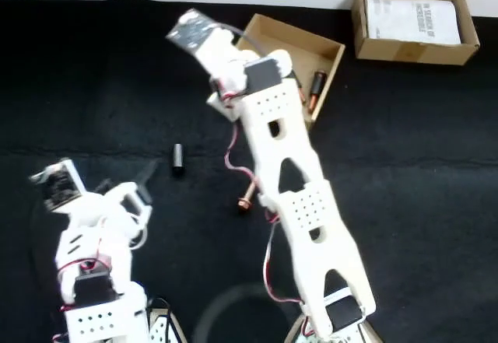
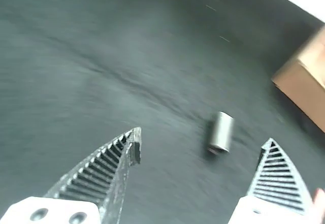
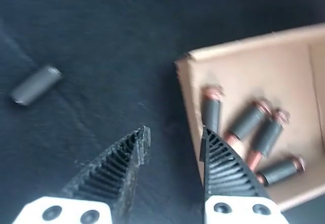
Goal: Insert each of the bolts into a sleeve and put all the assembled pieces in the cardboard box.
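Note:
A dark sleeve [image 1: 178,159] lies alone on the black cloth, and a copper-headed bolt [image 1: 246,200] lies to its right beside the right arm [image 1: 272,125]. My left gripper [image 1: 124,181] is open low on the left. In its wrist view the sleeve [image 2: 221,131] lies just past the open fingertips of the left gripper [image 2: 202,144]. My right gripper [image 3: 175,140] is open and empty above the near wall of the cardboard box [image 3: 185,89]. Several assembled pieces [image 3: 249,122] lie inside. The loose sleeve [image 3: 35,84] shows off to one side.
The open cardboard box [image 1: 331,47] sits at the back centre with assembled pieces [image 1: 315,86] in it. A second box [image 1: 366,16] holding a printed sheet stands at the back right. Black cloth covers the table.

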